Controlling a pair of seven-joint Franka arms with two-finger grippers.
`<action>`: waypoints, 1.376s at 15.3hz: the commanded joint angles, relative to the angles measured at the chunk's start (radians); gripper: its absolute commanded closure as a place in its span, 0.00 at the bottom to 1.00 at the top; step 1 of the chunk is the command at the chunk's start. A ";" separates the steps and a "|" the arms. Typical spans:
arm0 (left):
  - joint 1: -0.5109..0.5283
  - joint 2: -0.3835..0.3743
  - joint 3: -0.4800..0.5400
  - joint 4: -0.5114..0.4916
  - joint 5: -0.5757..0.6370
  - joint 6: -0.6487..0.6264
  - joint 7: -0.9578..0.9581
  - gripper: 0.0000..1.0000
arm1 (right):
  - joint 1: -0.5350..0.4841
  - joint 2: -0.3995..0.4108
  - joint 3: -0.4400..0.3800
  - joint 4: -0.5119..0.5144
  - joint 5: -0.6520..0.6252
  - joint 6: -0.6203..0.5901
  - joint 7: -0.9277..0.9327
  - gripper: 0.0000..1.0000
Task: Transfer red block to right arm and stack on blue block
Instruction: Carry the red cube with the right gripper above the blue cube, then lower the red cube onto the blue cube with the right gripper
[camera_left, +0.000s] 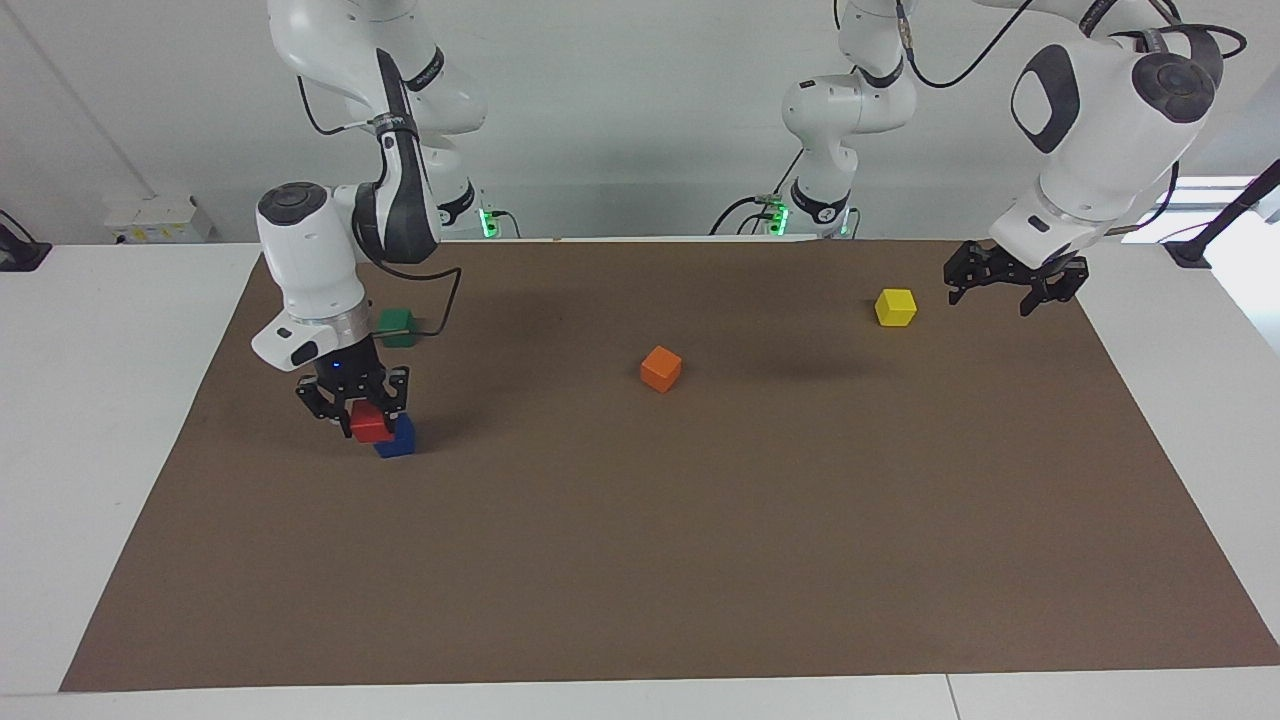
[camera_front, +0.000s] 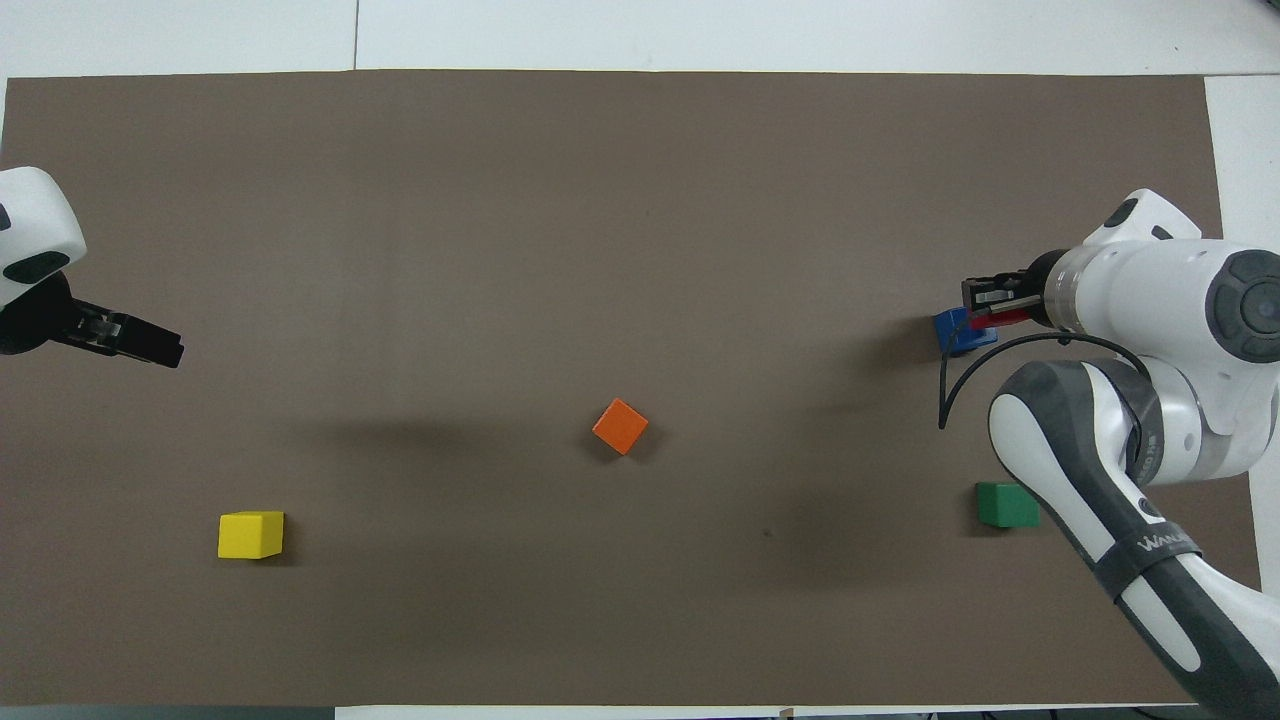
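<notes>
My right gripper (camera_left: 362, 412) is shut on the red block (camera_left: 371, 425), down near the mat at the right arm's end of the table. The red block hangs partly over the blue block (camera_left: 398, 440), shifted off it toward the right arm's end; I cannot tell whether they touch. From overhead, only a sliver of the red block (camera_front: 1005, 318) shows under the right gripper (camera_front: 985, 305), beside the blue block (camera_front: 958, 333). My left gripper (camera_left: 1005, 290) waits open and empty in the air beside the yellow cube, at the left arm's end.
On the brown mat (camera_left: 700, 560) lie an orange cube (camera_left: 661, 368) near the middle and a yellow cube (camera_left: 895, 307) toward the left arm's end. A green cube (camera_left: 397, 326) lies nearer to the robots than the blue block. The right arm's cable loops above the green cube.
</notes>
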 joint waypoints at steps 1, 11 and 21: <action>-0.016 0.019 0.014 0.026 0.016 0.012 0.002 0.00 | -0.007 0.008 0.010 -0.012 -0.024 0.028 -0.006 1.00; -0.018 0.006 0.021 0.030 0.015 0.046 0.004 0.00 | -0.012 0.005 0.010 -0.042 -0.022 0.045 -0.044 1.00; -0.007 -0.012 0.021 0.018 0.015 0.040 0.004 0.00 | -0.012 -0.003 0.011 -0.074 -0.022 0.070 -0.061 1.00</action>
